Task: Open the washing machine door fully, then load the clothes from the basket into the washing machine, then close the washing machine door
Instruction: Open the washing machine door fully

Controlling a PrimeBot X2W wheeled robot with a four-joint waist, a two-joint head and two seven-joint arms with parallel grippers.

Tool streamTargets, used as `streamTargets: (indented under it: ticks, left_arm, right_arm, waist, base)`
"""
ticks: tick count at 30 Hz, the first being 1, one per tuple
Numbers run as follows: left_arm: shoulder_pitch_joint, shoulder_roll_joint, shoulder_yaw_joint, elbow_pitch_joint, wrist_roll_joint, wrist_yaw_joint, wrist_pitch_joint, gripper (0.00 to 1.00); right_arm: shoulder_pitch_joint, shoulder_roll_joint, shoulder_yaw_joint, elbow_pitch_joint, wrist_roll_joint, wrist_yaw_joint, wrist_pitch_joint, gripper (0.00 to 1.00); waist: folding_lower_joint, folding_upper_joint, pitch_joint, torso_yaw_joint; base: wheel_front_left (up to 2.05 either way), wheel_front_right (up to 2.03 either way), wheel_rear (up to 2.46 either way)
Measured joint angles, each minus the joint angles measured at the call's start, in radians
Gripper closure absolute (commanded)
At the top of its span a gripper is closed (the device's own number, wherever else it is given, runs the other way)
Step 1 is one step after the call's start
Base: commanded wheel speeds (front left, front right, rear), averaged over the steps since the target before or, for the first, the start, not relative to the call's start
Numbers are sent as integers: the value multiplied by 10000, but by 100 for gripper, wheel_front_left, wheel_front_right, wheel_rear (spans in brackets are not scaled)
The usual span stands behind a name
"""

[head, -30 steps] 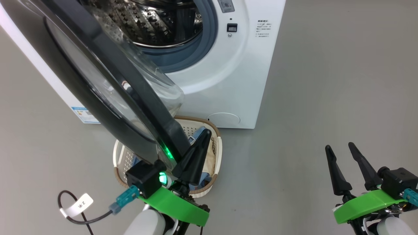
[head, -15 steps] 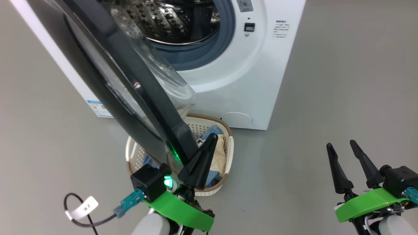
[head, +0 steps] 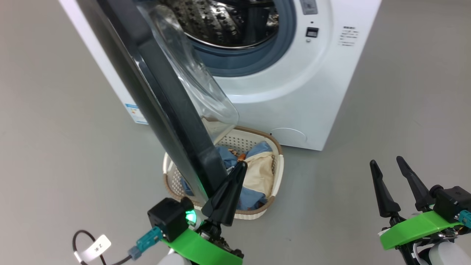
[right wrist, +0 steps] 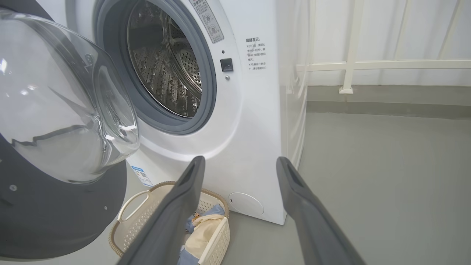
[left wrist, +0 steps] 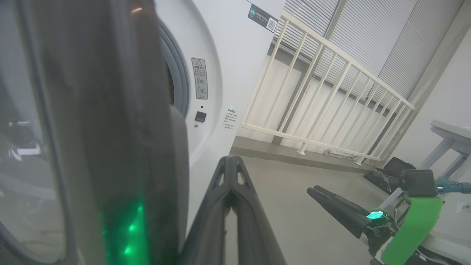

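The washing machine door (head: pixel 165 106) stands partly open, swung out from the white washing machine (head: pixel 294 92) so that its steel drum (head: pixel 228 22) is exposed. The left end effector (head: pixel 241 167) is clenched, fingers pressed together on nothing, just beside the door's lower rim on the glass side; contact cannot be told. Below the door, on the grey floor (head: pixel 386 110) before the machine, sits the basket (head: pixel 254 214) with the blue and cream clothes (head: pixel 257 169) inside. The right end effector (head: pixel 385 162) is released, well apart to the right.
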Motion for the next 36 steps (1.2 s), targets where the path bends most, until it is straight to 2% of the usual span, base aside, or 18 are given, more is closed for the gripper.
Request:
streamTargets:
  ticks: [15,24,36]
  left_arm:
    - [562,144,305,-171,198,378,0,100]
    - [939,188,491,-449,393,744,-2,100]
    - [1524,642,1047,-861,449,1375,104,100]
  right_arm:
    - [-6,-157,-12,-56,-36,0,0,0]
    - [-5,-205,-29,-56,-36,0,0,0]
    - [2,-203,-19,-56,-36,0,0,0]
  waist:
    - [0,0,12,985]
    - [1,0,-12,1544]
    - [1,0,-154,2200]
  base:
    - [0,0,0]
    - [0,0,0]
    - [0,0,0]
